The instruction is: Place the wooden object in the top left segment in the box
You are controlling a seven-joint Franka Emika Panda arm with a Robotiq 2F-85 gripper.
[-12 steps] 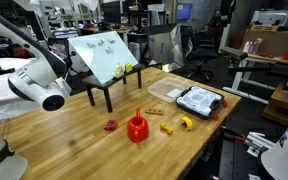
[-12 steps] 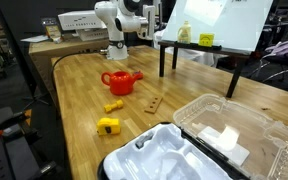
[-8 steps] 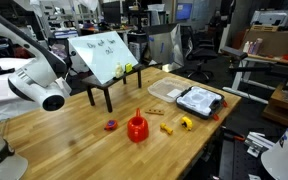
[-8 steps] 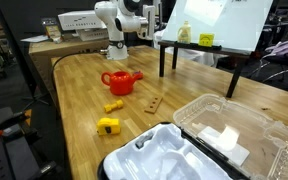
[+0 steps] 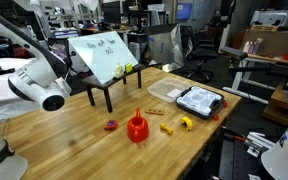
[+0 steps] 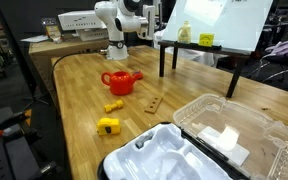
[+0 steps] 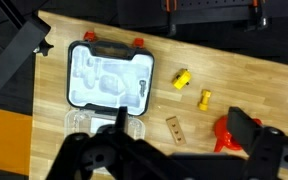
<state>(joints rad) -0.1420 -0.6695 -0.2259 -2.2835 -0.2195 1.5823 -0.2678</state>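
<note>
The block (image 5: 154, 110) lies flat on the worktop (image 5: 64, 135), outside the box (image 5: 199, 100), which sits near one end edge with its pale inside showing. In the wrist view the block (image 7: 174, 127) is on bare wood just off a corner of the box (image 7: 106, 78), between it and the red watering can (image 7: 229, 135), with two yellow pieces (image 7: 182, 79) nearby. The pincer (image 7: 169, 160) hangs well above the worktop, jaws apart and holding nothing

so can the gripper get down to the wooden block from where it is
Probably yes. The wooden block lies flat on bare table, apart from the red watering can and yellow pieces, nothing over it. The gripper hangs above, jaws apparently open.
</note>
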